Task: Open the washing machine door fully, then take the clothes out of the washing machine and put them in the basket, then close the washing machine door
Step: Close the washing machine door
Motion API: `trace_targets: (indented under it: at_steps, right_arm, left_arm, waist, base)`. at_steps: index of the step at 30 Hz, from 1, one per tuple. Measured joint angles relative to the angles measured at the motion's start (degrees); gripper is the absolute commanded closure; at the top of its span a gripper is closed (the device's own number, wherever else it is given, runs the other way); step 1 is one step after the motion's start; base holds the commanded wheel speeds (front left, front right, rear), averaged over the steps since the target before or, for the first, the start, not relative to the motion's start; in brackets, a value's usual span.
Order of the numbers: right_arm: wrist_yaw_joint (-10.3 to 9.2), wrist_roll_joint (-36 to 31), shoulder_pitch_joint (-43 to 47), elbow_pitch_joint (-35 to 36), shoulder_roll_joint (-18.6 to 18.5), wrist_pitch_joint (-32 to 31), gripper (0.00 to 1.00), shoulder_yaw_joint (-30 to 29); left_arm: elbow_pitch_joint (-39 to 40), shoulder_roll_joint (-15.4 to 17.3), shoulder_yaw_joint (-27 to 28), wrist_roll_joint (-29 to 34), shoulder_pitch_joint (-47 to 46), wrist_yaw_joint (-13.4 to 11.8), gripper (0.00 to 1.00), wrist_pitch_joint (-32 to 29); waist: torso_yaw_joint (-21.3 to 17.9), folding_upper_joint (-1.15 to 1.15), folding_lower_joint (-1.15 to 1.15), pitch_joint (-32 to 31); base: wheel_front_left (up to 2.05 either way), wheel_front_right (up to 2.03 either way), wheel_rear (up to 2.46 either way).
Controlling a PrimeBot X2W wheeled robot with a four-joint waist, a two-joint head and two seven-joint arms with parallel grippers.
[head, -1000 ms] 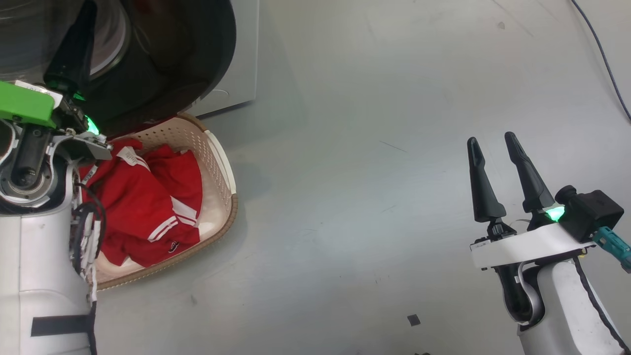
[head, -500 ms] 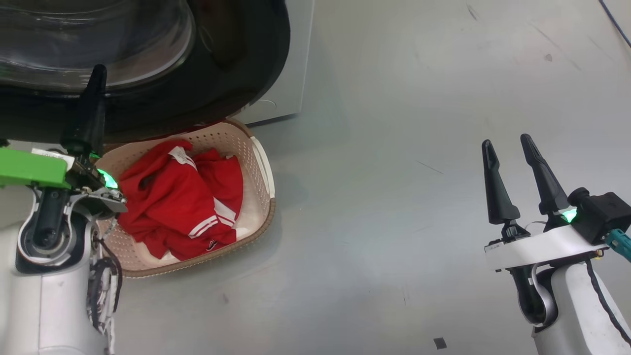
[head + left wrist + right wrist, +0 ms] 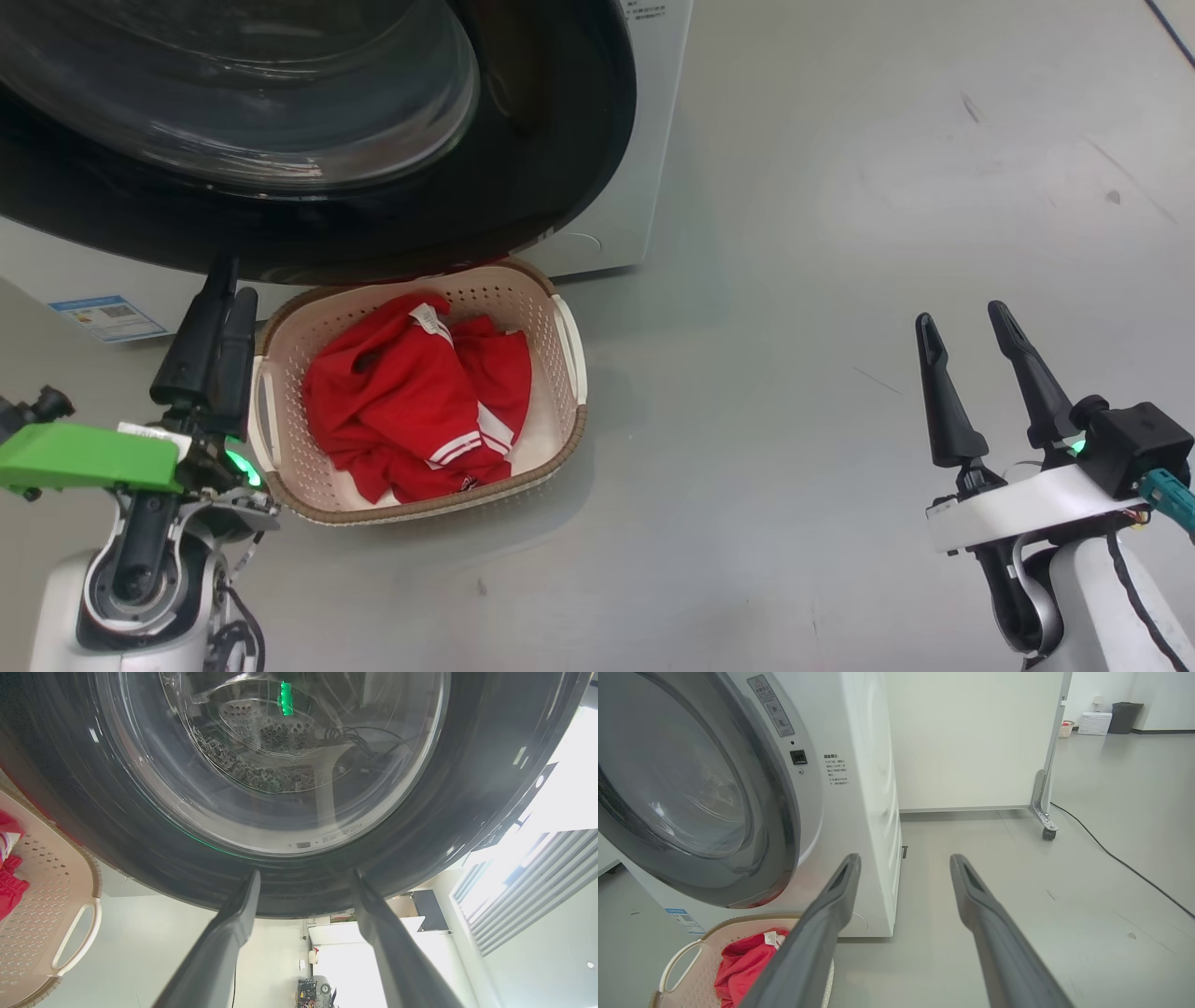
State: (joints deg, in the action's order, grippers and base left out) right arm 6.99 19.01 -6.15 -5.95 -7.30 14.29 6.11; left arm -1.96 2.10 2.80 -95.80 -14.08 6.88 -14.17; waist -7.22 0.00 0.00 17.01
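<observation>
Both the left claw and the right claw stand wide, gripping nothing. The clothes lie in the basket just right of the left claw and well left of the right claw. The washing machine door looms just beyond the left claw.

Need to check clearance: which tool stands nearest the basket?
The left tool, right beside the rim of the basket; the right tool stands far off over bare floor.
</observation>
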Motion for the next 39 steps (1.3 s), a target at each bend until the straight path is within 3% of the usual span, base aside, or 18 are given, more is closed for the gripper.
trace_targets:
  at_steps: [11, 18, 33, 39]
  right_arm:
    - [0.00, -1.1, 3.5, -0.2, 0.0, 0.0, 0.00, 0.6]
    - [0.00, -1.6, 4.9, -0.2, 0.1, 0.0, 0.00, 1.2]
    - [0.00, -2.6, 5.7, 0.0, 0.2, 0.0, 0.00, 1.5]
    - [-0.01, -3.0, 6.6, -0.1, 0.3, 0.0, 0.00, 1.4]
  left_arm:
    - [4.3, -0.1, -3.0, 3.5, 7.0, 0.0, 0.00, 5.1]
    - [5.1, 0.0, -3.3, 15.9, 10.6, 0.0, 0.00, 12.4]
    - [6.9, 6.3, -9.3, 48.4, 13.0, 0.0, 0.00, 26.4]
    - [5.2, 7.8, -11.3, 57.4, 14.8, -3.1, 0.00, 27.5]
  waist:
    - [4.6, 0.00, 0.00, -4.4]
    - [7.1, 0.00, 0.00, -6.9]
    - [8.6, 0.00, 0.00, -9.6]
    - [8.5, 0.00, 0.00, -10.7]
  base:
    - [0.00, 0.00, 0.00]
    - [0.00, 0.00, 0.00]
    - [0.00, 0.00, 0.00]
    - [0.00, 0.00, 0.00]
